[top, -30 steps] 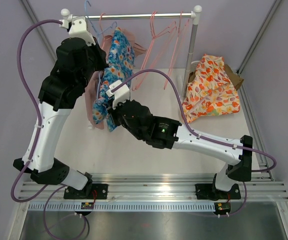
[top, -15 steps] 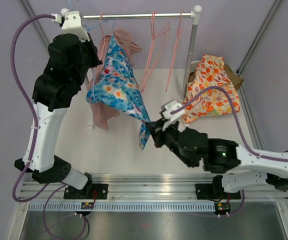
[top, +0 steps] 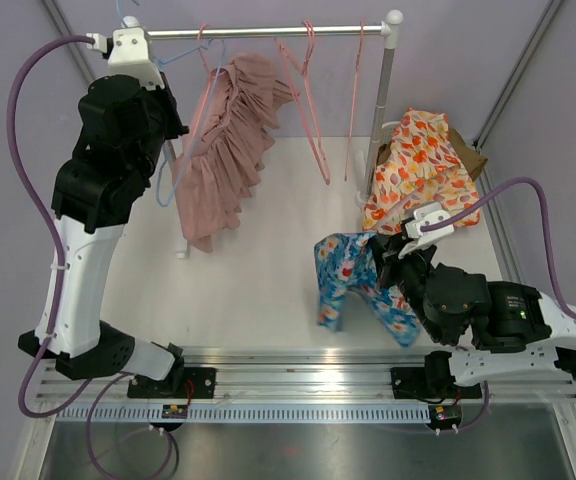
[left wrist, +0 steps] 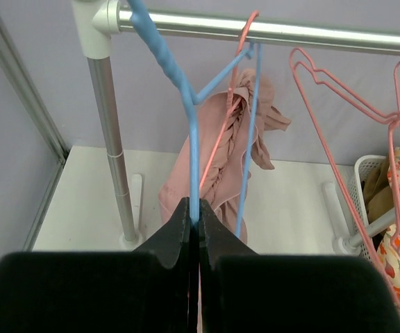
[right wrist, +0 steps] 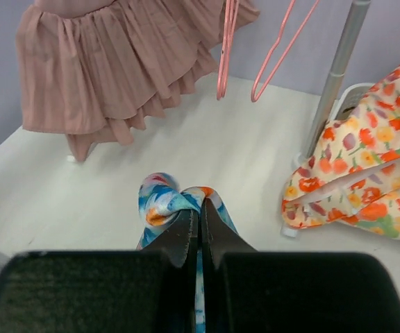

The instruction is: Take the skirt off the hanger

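Note:
The blue floral skirt [top: 353,278] hangs free of the hanger, bunched in my right gripper [top: 383,252] above the table's front right. In the right wrist view the shut jaws [right wrist: 199,208] pinch a fold of the skirt [right wrist: 164,198]. My left gripper [top: 168,135] is shut on the bare blue hanger [top: 166,178], which hooks on the rail [top: 268,32] at its left end. In the left wrist view the jaws [left wrist: 194,208] clamp the hanger's blue bar [left wrist: 189,118].
A pink ruffled skirt [top: 230,140] hangs on a pink hanger beside the blue one. Empty pink hangers [top: 313,110] hang further right on the rail. An orange floral garment [top: 423,170] drapes over a basket by the right rack post [top: 380,110].
My right gripper pulled the blue floral skirt off the blue hanger and carried it right and toward the front. The blue hanger now hangs bare in my left gripper.

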You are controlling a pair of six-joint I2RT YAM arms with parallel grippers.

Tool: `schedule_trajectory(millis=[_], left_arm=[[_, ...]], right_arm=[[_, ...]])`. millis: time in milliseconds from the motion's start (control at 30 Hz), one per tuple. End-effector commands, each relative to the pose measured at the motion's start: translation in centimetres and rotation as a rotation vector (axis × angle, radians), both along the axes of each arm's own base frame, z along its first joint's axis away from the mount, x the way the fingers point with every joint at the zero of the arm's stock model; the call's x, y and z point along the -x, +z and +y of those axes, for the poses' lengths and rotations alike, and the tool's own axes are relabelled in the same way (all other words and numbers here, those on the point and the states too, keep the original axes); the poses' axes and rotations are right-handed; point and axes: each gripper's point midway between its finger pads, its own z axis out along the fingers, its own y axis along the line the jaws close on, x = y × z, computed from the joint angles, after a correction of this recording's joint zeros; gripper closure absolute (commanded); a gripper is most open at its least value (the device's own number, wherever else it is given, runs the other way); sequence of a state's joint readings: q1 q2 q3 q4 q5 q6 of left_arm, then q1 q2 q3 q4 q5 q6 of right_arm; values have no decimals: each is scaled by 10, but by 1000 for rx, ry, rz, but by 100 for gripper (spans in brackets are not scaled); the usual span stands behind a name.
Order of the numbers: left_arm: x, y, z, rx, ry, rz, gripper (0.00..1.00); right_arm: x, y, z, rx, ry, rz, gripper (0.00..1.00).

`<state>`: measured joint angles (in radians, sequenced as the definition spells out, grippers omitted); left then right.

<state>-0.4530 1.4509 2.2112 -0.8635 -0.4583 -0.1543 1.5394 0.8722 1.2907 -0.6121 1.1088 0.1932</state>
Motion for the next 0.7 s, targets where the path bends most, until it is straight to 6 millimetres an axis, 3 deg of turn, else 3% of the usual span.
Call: schedule_trajectory(millis=[0, 33, 167, 200, 233, 267, 433, 533, 600, 667], left_arm=[[24, 26, -4, 50, -89, -99, 100], [24, 21, -8, 51, -114, -86, 100], [26, -9, -29, 44, -189, -23, 100], [29, -11, -32, 46, -201, -21, 100], [28, -16, -34, 46, -202, -12, 100], [27, -18, -36, 46, -204, -11, 100], [26, -34, -42, 55, -212, 14, 100], [27, -37, -42, 57, -215, 14, 100], [28, -40, -43, 55, -221, 21, 100], [27, -42, -44, 55, -227, 22, 100]], right_arm=[[-13, 36, -20, -30, -160, -85, 100], [-17, 40, -25, 50, -193, -122, 100], [-41, 64, -55, 45, -317, -142, 100], [-48, 68, -62, 38, -336, -133, 100], [-55, 70, -56, 51, -306, -133, 100], [-66, 78, -78, 73, -379, -132, 100], [-97, 106, -108, 188, -524, -175, 100], [-104, 143, -133, 97, -604, -247, 100], [-108, 157, -147, 73, -654, -283, 100], [-112, 179, -148, 35, -668, -338, 100]])
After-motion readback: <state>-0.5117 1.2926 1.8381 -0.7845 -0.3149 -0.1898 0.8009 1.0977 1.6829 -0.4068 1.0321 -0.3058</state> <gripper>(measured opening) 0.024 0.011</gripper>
